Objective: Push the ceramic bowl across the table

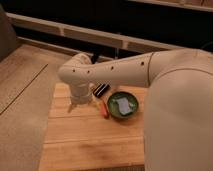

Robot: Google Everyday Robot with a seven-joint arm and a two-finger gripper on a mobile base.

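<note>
Gripper [80, 104] high over the table [75, 145] near its far-left corner; jaw state I cannot tell. Ceramic bowl [122, 105] sits toward the right edge, with an orange piece [104, 109] between them. Risk as I judge it: a rightward sweep catches the piece first, or sends the bowl off that edge.

**Gripper high over tabletop, bowl alongside**

Gripper [79, 106] hangs high over the far-left part of the tabletop [90, 142]. Ceramic bowl [113, 111] sits apart from it, toward frame right, with a pale flat item [123, 105] inside. Orange-red piece [104, 109] lies between them, just beside the bowl. Dark object [101, 90] lies behind that piece. White arm [120, 72] crosses above.
</note>
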